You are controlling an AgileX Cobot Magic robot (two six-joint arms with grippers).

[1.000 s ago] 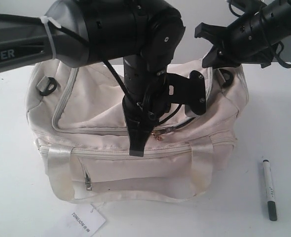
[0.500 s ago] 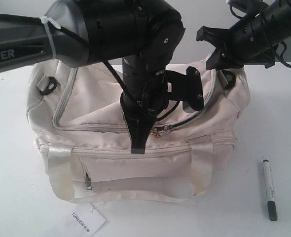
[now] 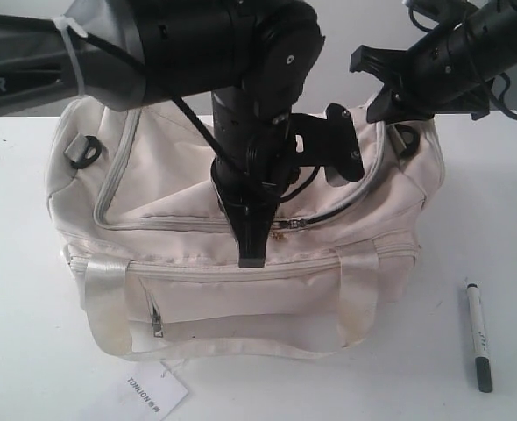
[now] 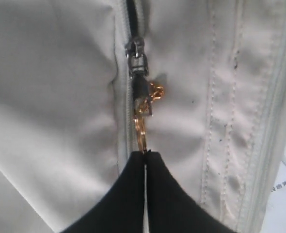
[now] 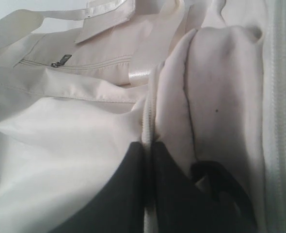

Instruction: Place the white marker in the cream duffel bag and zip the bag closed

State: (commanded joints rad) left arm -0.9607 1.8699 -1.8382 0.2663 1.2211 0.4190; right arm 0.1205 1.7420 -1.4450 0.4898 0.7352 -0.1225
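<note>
Left wrist view: the left pincer (image 4: pixel 144 154) was clenched, its black tips meeting on the gold pull ring (image 4: pixel 142 128) of the top zipper (image 4: pixel 128 121). The ring ran straight from the tips to the slider (image 4: pixel 137 58). On the pincer side of the slider the teeth were meshed. Beyond the slider a dark gap showed in the cream bag (image 4: pixel 51 97).

Right wrist view: the right pincer (image 5: pixel 148 150) was clenched on a raised fold of the bag along a zipper seam, which ran up from between the tips. This grip appeared to anchor the bag against the other arm's pull.

Exterior view: the left pincer pointed down at the middle of the bag's top, and a thin dark slit ran from the slider toward the right end. The right arm reached the bag at that end. The marker lay on the table (image 3: pixel 469 202), to the right of the bag and well apart from it, dark cap toward the near edge. Neither pincer was near it.

Step in hand, as judged: opening the top zipper, with insertion and closing not yet begun. The next move called for drawing the slider further along the meshed teeth, in line with the track, while the right pincer held the fabric taut. The opening had to be wide enough for the marker before either pincer let go to fetch it.
</note>
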